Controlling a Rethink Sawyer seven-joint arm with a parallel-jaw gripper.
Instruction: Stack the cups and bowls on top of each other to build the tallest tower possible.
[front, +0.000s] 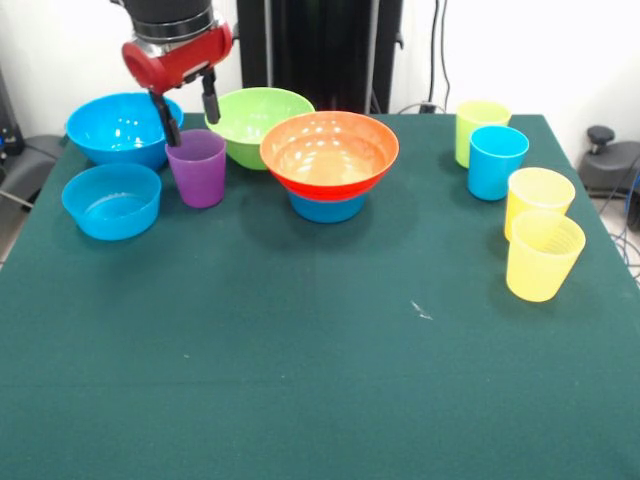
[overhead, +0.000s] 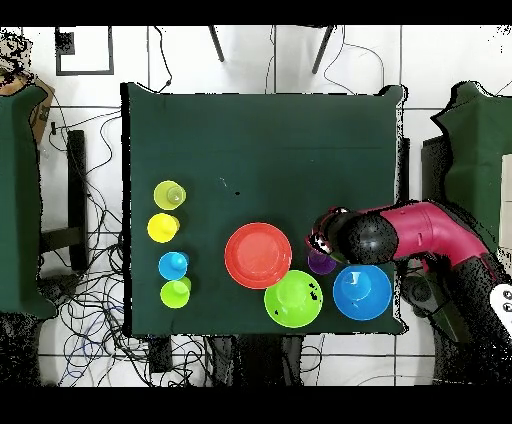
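Upright, translucent purple cup (front: 197, 167) on green cloth, open hand (front: 187, 115) still above its rim, beside orange bowl (front: 329, 152).

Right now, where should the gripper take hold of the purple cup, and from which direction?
Grip the purple cup by its rim wall, coming straight down from above. It stands upright with its mouth open, and the gripper is open over it, both fingers still above the rim, so a wall pinch probably suits.
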